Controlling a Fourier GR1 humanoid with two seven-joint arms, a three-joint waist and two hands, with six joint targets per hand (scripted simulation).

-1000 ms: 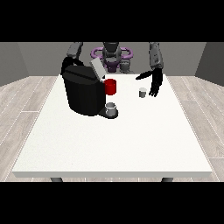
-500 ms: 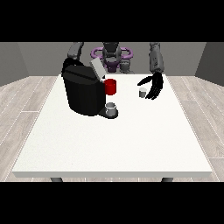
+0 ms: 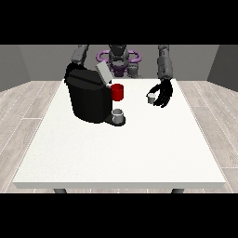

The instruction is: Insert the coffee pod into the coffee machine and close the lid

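The small pale grey coffee pod (image 3: 151, 98), a short cup-like shape that looks slightly wider at its top, sits on the large white table (image 3: 121, 153) toward the far right part of the tabletop. It stands upright, well apart from the machine.

Just beside the pod, on its right in the view, is the black hand at the view's right (image 3: 163, 93). Its fingers hang downward and curl inward toward the pod, spread a little apart, cupping the space next to it. Whether any finger actually touches the pod cannot be told; the pod looks to rest on the table rather than in a grasp.

Further left stands the bulky black coffee machine (image 3: 88, 95), a rounded block with its light grey lid (image 3: 103, 73) tilted up and open at the top right edge. At the machine's front sits a red cylindrical part (image 3: 118, 92), and below it a small grey cup (image 3: 118, 115) stands on the machine's dark base.

The arm at the view's left reaches down behind the machine; its hand is hidden by the machine's body, so the state of those fingers cannot be told.

The robot's grey and purple torso (image 3: 119, 60) sits behind the table's far edge.
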